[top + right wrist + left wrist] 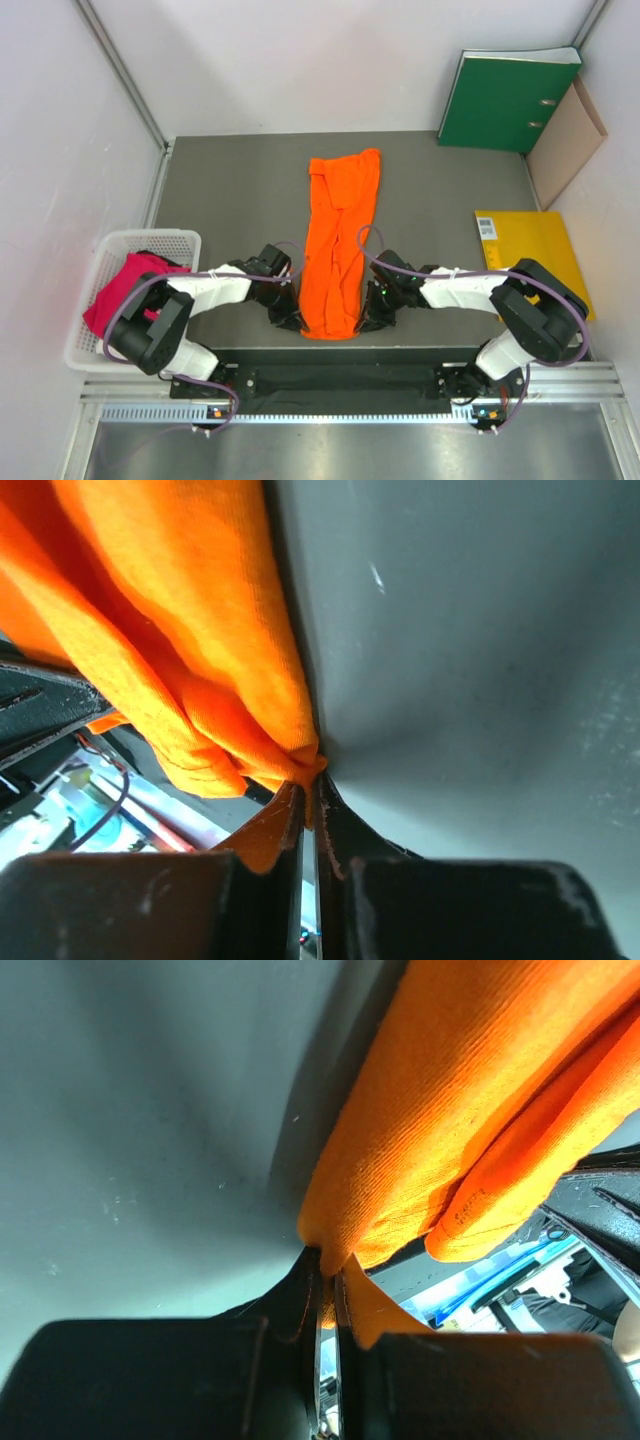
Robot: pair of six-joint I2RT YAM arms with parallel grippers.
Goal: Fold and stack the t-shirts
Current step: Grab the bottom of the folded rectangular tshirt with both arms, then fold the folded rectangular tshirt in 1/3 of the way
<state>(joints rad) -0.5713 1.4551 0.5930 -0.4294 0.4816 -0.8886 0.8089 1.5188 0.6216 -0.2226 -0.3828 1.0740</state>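
Orange shirt: the bright orange cloth t-shirt [342, 235] lies in the middle of the frame in the top view, as a long narrow strip running from the upper centre down to the lower centre, flat on the dark grey table [230, 190].
Near end of the strip: this end is slightly bunched and lies just above the arm bases, with a gripper at each of its corners.
Left gripper: the left gripper [291, 319] is at the lower left corner of the strip. In the left wrist view its black fingers [300, 1310] are pressed together, pinching a fold of the orange cloth.
Right gripper: the right gripper [371, 319] is at the lower right corner of the strip. In the right wrist view its fingers [340, 840] are closed, pinching the orange hem.
Pink shirt: the magenta-pink cloth t-shirt [125, 285] lies crumpled in the white plastic mesh basket [150, 238] at the left edge of the frame, well apart from both grippers.
Right side: a flat yellow envelope [530, 250] lies at the right edge of the table.
Upper right: a green ring binder [505, 100] and a tan card folder [565, 140] lean against the wall.
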